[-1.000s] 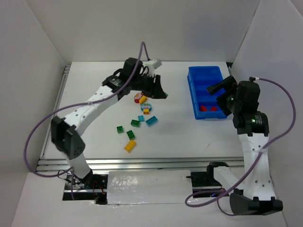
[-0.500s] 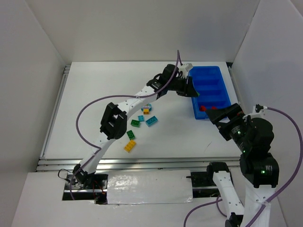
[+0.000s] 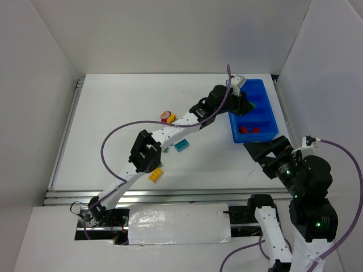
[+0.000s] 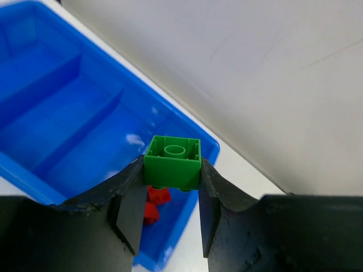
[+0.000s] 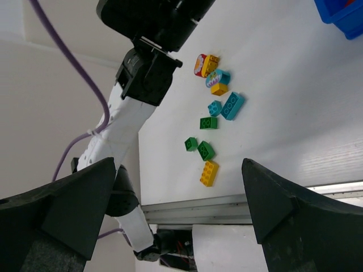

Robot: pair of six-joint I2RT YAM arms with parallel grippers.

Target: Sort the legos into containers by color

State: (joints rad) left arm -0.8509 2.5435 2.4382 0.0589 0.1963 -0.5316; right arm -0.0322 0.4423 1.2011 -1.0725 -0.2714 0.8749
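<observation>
Left gripper (image 4: 172,177) clamps a green brick (image 4: 172,162) over the blue bin (image 4: 85,130); right gripper (image 5: 170,192) gapes wide. White bench (image 3: 113,113) carries loose bricks (image 5: 229,106); plain white walls (image 3: 170,34) enclose three sides.

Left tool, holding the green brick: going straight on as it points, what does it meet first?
Probably the white wall on the right, beyond the blue bin; depth is unclear.

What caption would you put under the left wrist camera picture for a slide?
Left hand grips a green lego brick over the blue bin holding red bricks.
</observation>
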